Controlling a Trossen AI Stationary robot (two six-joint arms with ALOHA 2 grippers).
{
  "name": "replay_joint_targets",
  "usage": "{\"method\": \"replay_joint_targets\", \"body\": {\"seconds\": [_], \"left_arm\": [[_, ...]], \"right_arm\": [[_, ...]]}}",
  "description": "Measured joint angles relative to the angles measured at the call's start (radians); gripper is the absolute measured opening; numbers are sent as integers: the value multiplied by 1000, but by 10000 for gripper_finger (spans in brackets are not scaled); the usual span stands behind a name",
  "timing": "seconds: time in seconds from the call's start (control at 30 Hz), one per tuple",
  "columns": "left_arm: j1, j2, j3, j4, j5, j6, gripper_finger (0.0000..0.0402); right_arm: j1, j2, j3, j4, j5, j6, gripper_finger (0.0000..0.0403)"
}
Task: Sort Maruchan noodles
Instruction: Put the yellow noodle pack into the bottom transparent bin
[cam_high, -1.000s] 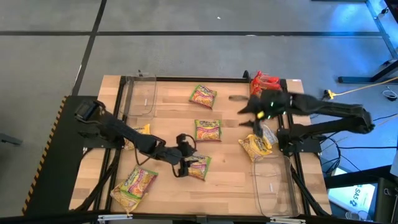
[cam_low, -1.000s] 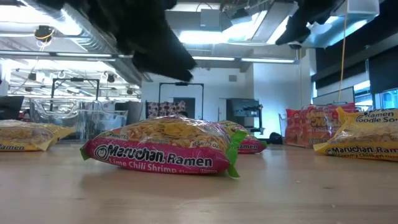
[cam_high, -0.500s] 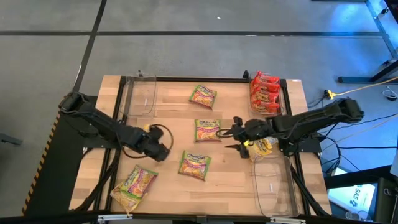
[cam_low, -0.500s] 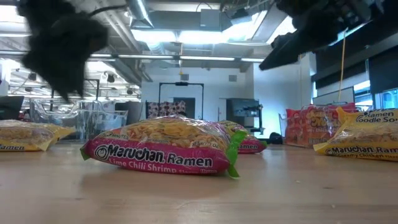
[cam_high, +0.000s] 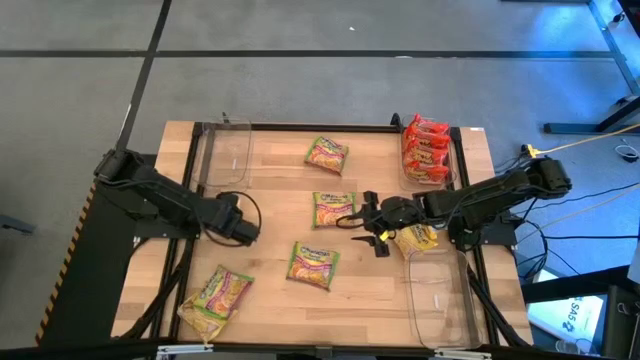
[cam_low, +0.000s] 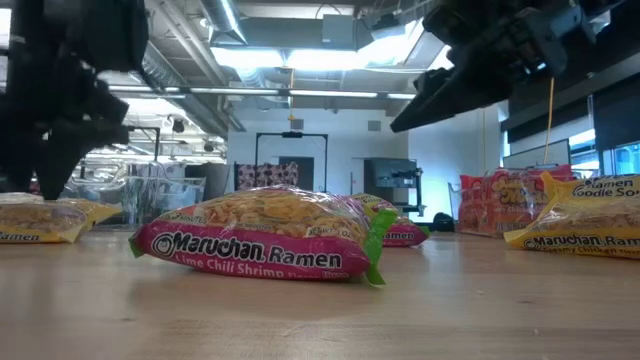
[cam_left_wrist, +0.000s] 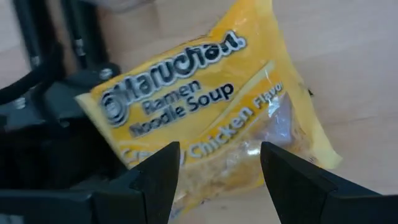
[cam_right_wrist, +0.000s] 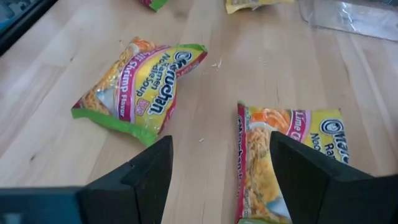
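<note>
Fingers of the left gripper (cam_left_wrist: 214, 180) stand apart, empty, over a yellow packet (cam_left_wrist: 205, 106) near the table's (cam_high: 380, 290) left edge; it should drop squarely across the packet's middle before closing. The right gripper (cam_high: 368, 232), also spread and empty, hovers just beside the centre green-pink packet (cam_high: 333, 208), with another green-pink packet (cam_high: 313, 265) nearer the front. Red packets (cam_high: 426, 150) appear to lie in the far right bin, though its wall is hard to make out.
</note>
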Motion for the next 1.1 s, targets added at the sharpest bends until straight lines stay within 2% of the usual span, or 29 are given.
{"method": "replay_joint_targets", "body": {"seconds": [0.23, 0.63, 0.83, 0.97, 1.1], "left_arm": [[15, -1, -47, 222, -34, 186, 218], [-25, 2, -50, 719, -98, 701, 218], [-19, 33, -48, 948, -173, 933, 218], [-15, 14, 0, 890, -207, 927, 218], [-42, -16, 64, 710, -182, 804, 218]], "right_arm": [[0, 4, 0, -1, -1, 0, 237], [0, 4, 0, 4, -2, 9, 237], [0, 9, 0, 43, 8, 11, 237], [-1, 41, 0, 151, 10, 14, 237], [-4, 104, 14, 283, 10, 21, 248]]}}
